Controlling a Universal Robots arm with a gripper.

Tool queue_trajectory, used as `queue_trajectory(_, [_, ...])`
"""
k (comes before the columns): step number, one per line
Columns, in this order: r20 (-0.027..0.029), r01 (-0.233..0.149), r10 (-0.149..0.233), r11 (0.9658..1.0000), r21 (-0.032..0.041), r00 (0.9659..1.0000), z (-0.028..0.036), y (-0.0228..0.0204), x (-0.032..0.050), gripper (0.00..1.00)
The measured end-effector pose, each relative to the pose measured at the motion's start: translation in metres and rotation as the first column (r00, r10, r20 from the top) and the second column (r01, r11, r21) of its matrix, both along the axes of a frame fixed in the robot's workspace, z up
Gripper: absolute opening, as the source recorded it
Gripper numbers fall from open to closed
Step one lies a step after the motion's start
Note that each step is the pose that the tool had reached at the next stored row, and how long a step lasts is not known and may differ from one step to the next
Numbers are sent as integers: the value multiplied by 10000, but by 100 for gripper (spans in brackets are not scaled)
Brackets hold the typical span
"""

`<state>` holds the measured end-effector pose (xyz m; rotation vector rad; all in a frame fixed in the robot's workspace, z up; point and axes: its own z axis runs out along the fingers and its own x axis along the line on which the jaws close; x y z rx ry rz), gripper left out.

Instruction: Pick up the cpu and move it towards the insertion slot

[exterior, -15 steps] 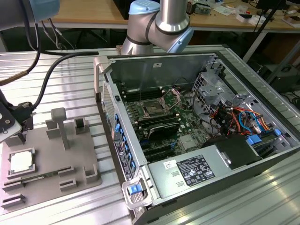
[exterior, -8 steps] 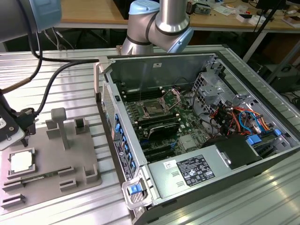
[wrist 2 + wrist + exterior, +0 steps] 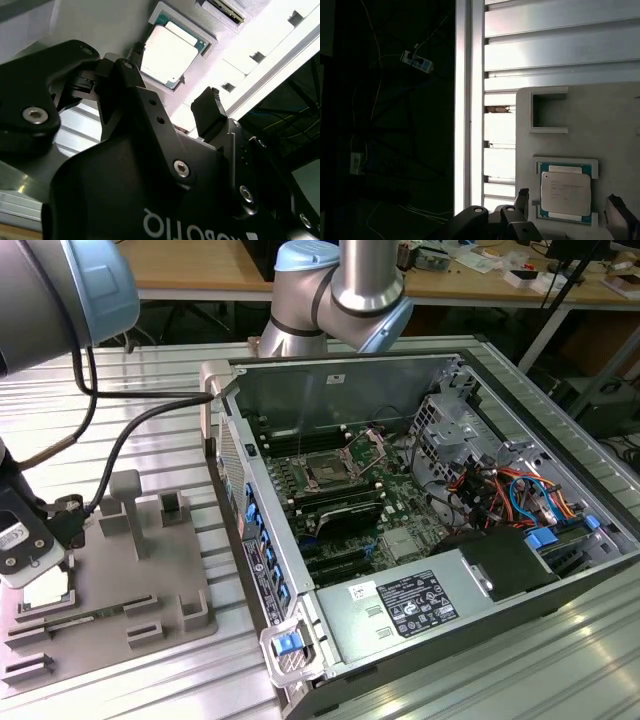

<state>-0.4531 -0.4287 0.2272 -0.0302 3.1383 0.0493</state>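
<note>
1. tabletop (image 3: 130, 375): ribbed metal surface that carries every item below.
2. computer case (image 3: 330, 390): lies open on the exterior view's right, with its circuit board exposed.
3. tray (image 3: 190, 560): grey moulded holder on the tabletop, just beside the case, on the exterior view's left.
4. claw (image 3: 568, 200): you have it over the tray, spread wide. In the first wrist view one finger (image 3: 522, 196) stands on each side of the cpu (image 3: 566, 196), both apart from its edges. It holds nothing.
5. insertion slot (image 3: 328, 470): square socket with a dark centre and a shiny metal frame, on the board inside the case, well apart from the claw.
6. cpu: flat square chip with a pale metal top. In both wrist views it lies level in its square pocket in the tray.

Progress, as a judgement: you have made the approach. The grip, the lift and the carry toward the slot are not yet done.
</note>
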Motion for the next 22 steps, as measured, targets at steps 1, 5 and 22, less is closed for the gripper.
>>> queue_trajectory(1, [0, 0, 0, 10000, 0, 10000, -26, -4, 1, 66])
queue_trajectory(5, [-1, 0, 0, 10000, 2, 10000, -105, -20, 2, 66])
queue_trajectory(22, [-1, -1, 1, 9999, 128, 10000, -119, -23, 2, 66])
